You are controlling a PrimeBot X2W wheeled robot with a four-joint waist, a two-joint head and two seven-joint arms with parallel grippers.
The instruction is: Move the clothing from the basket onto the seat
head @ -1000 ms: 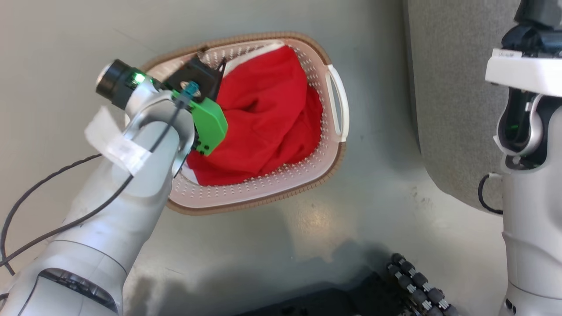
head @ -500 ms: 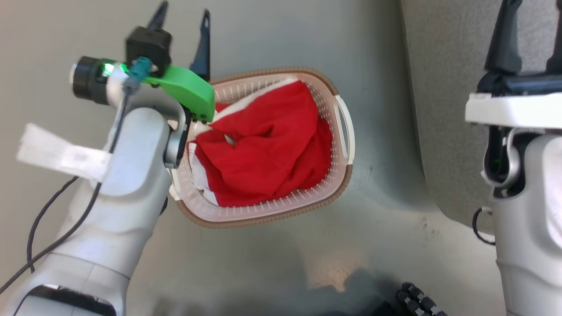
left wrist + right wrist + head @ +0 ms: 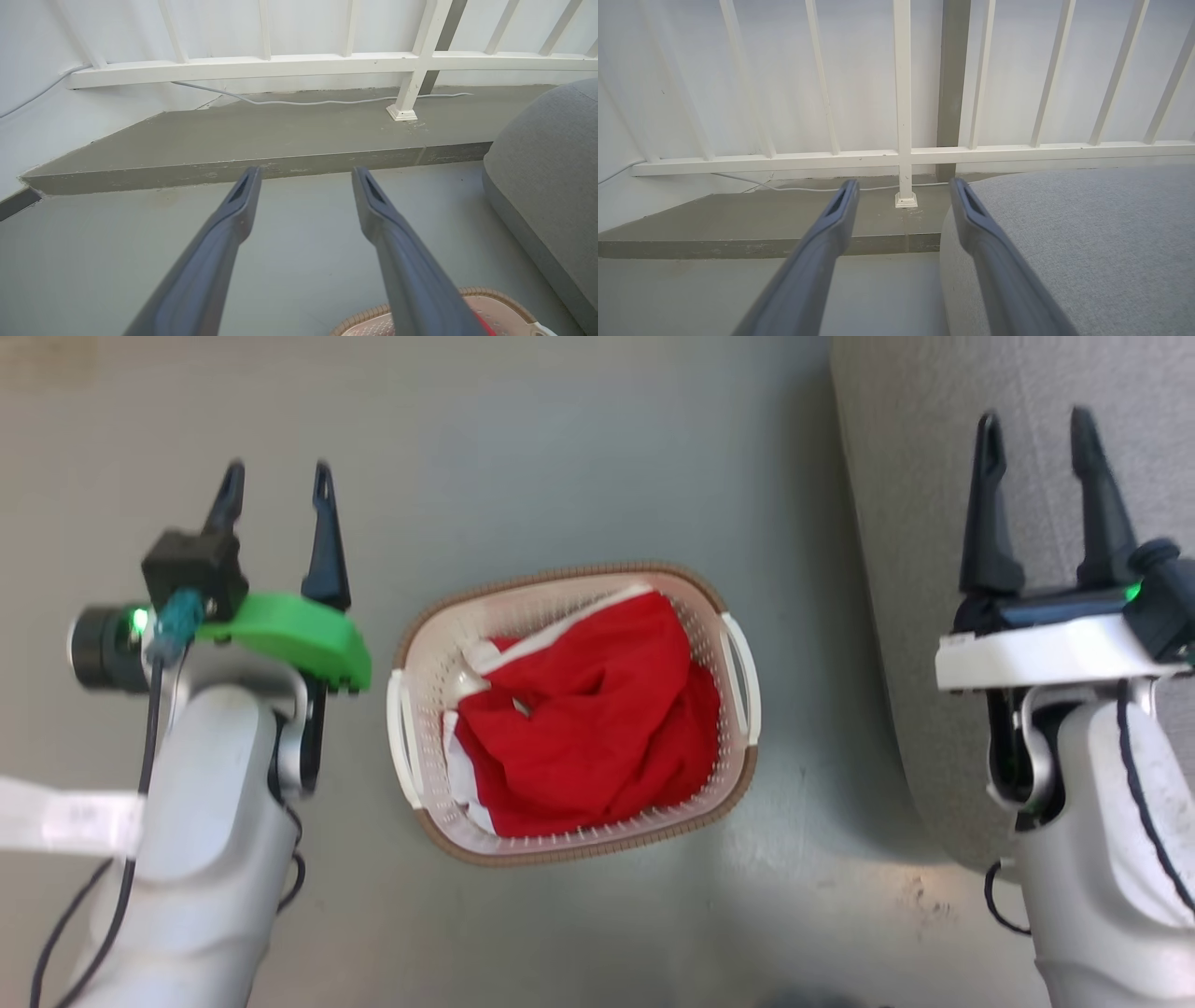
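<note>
The red clothing (image 3: 597,719) with white edges lies crumpled inside the cream perforated basket (image 3: 485,616), which stands on the grey floor at the middle of the head view. Its brown rim (image 3: 369,317) shows at the bottom of the left wrist view. My left gripper (image 3: 276,485) is open and empty, raised to the left of the basket and apart from it; its fingers (image 3: 238,210) point at bare floor. My right gripper (image 3: 1034,429) is open and empty over the grey seat (image 3: 934,457). The seat (image 3: 1087,233) also shows in the right wrist view, as does the right gripper (image 3: 903,189).
A white railing (image 3: 280,65) stands on a raised concrete step (image 3: 261,135) ahead, with a pale cable (image 3: 299,101) along its foot. The seat's rounded side (image 3: 546,158) lies right of the basket. A white tag (image 3: 75,817) hangs off my left forearm.
My left gripper has risen out of the basket, opened and swung left with nothing in it. The clothing stays in the basket. The head camera has pulled back, bringing more of my right gripper into view.
</note>
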